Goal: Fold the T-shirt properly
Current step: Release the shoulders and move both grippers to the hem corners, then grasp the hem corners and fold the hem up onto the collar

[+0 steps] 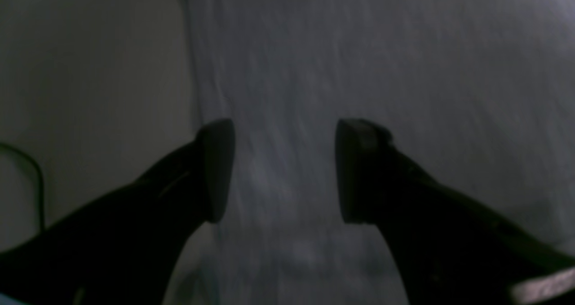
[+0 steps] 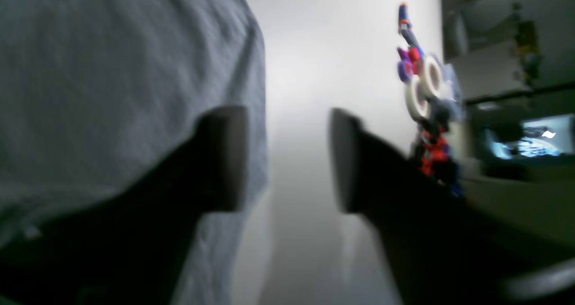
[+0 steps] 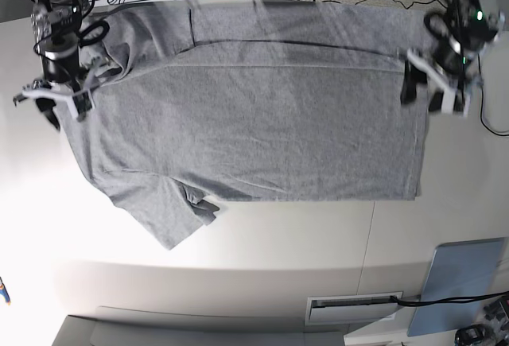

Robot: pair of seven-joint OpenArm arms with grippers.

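Beneath the wide-open, empty left gripper [image 1: 284,170] soft cloth of the T-shirt [image 3: 254,123] is spread; its edge is straddled by the right gripper [image 2: 287,159], equally open and empty. Limp, light fabric is best pinched at hem corners.

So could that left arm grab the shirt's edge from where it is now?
Probably yes. The left gripper hangs with its jaws apart right over the T-shirt near its edge, and nothing lies between them.
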